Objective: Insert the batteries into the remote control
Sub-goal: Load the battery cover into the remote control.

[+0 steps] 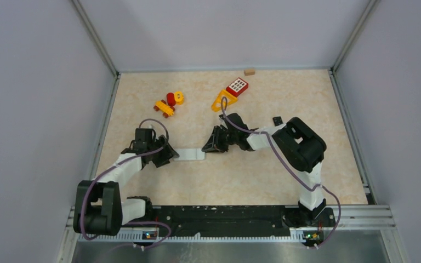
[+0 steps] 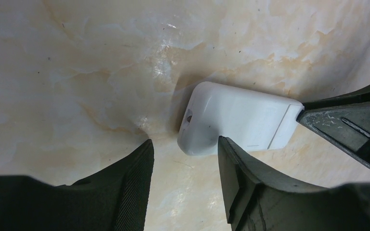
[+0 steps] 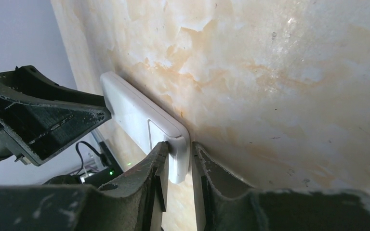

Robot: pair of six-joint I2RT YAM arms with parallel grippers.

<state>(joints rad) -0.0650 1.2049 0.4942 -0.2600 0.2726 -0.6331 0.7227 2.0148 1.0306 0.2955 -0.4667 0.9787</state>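
Remote control (image 1: 189,155) lies on the desk (image 1: 263,175), our right jaws slightly open at one end, left jaws spread at the other; we think we must open it next.

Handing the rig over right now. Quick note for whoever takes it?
Left gripper: open, jaws at one end of the remote, not gripping it.
Right gripper: slightly open at the remote's other end, not gripping it.
Remote: on the table, between the two arms; cover looks to be on.
Batteries: none visible in any view. A small black item by the right arm can't be identified.
Done: nothing loaded.
Left: open cover, find batteries, insert, close.
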